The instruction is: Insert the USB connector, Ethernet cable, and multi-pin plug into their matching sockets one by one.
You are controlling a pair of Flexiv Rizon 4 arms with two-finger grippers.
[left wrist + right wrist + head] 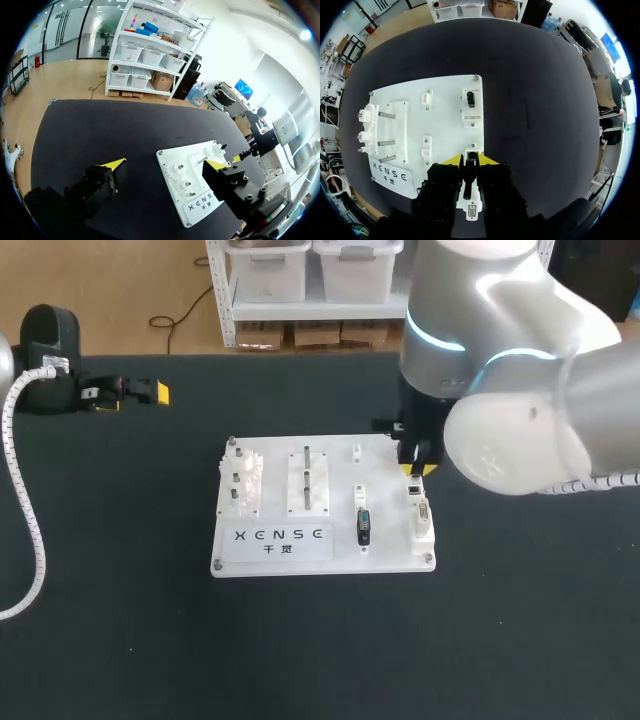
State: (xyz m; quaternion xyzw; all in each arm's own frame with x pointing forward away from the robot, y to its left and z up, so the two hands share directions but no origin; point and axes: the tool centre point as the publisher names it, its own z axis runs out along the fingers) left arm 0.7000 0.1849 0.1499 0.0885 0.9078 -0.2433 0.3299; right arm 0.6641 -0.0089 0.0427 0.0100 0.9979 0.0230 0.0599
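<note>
Seemingly the right gripper [470, 160] is clamped on a dark connector [469, 172] over the right edge of the white board [390, 540], towards its far right corner; which plug it is I cannot tell. Likely light and rigid, it wants gripping by its flat sides, kept square. The right arm [520, 420] leaves this grip in sight in the head view; the right wrist view shows it too. Near the far left corner of the table [500, 640] the left gripper [165, 163] gapes, empty.

Glossy white plastic board [338, 470] (metal pins [306, 454]) on matt black tabletop [500, 620].
</note>
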